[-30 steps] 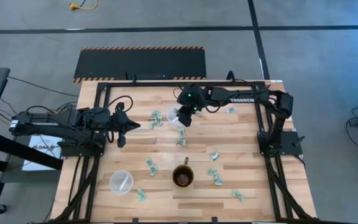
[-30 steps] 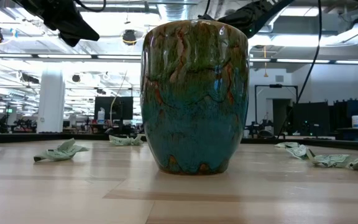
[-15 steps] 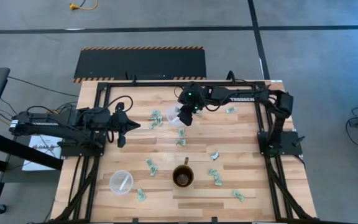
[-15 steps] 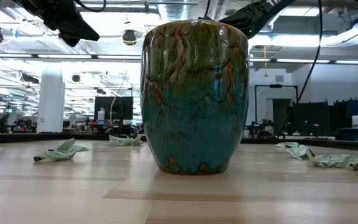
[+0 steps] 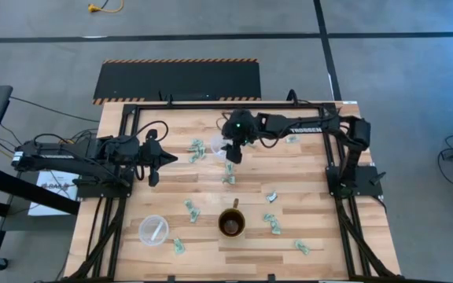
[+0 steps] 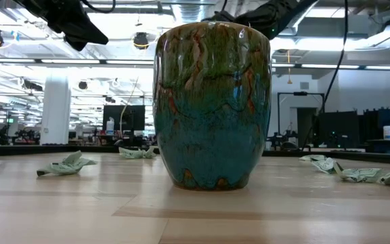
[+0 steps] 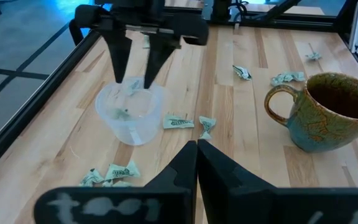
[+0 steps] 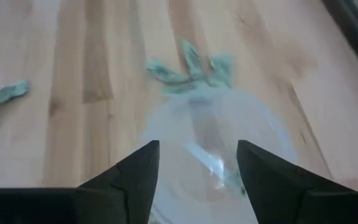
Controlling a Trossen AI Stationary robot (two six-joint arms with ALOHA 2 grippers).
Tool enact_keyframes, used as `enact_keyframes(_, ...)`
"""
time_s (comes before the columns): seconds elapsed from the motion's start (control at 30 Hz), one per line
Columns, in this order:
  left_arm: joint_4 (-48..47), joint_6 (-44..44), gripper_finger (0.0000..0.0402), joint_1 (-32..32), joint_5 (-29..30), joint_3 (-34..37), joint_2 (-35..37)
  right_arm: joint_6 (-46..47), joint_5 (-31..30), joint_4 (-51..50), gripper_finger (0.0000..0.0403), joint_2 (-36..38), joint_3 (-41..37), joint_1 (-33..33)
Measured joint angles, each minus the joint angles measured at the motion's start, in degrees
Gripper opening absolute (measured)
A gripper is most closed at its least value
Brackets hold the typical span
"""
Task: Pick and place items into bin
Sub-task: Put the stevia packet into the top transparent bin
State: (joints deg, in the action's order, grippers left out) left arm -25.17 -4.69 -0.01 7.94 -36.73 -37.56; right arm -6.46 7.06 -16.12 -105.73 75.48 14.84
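Wood-slat tabletop (image 5: 305, 169) under me, grey floor around. Right pincer (image 7: 135, 71) hangs directly over the clear cup (image 7: 131, 114) at the far middle, fingers spread wide, nothing between them. I judge this cup is the bin; a green scrap seems to lie inside it, though through the clear wall I can't be sure. Left pincer (image 5: 154, 160) waits on the left side, fingers pressed together, empty. More items (image 5: 272, 222) lie scattered well apart around the brown-and-blue mug (image 5: 232, 224); one pair (image 7: 188, 124) lies just beside the cup. A second clear cup (image 5: 153, 229) sits near the front left.

To do this step well I'd lift straight up clear of the rim before swinging off, so the light cup doesn't tip. Then I'd go for the nearest scrap, dropping on it with fingers straddling its crumpled ridge.
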Motion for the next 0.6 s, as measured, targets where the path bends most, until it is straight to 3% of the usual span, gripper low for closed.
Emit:
enact_keyframes(0.1, -0.01, -0.01, 0.0, 0.0, 0.01, 0.0, -0.01, -1.98, -3.59, 0.35, 0.0197, 0.0, 0.0, -1.35)
enact_keyframes(0.27, 0.01, -0.01, 0.0, -0.01, 0.01, 0.0, -0.01, 0.2, -4.27, -4.33, 0.0181, 2.45, 0.01, -1.21)
enact_keyframes(0.6, -0.04, -0.02, 0.0, 0.0, 0.0, 0.0, -0.02, 18.68, -4.17, -33.13, 0.0166, 14.95, 0.0, -10.0)
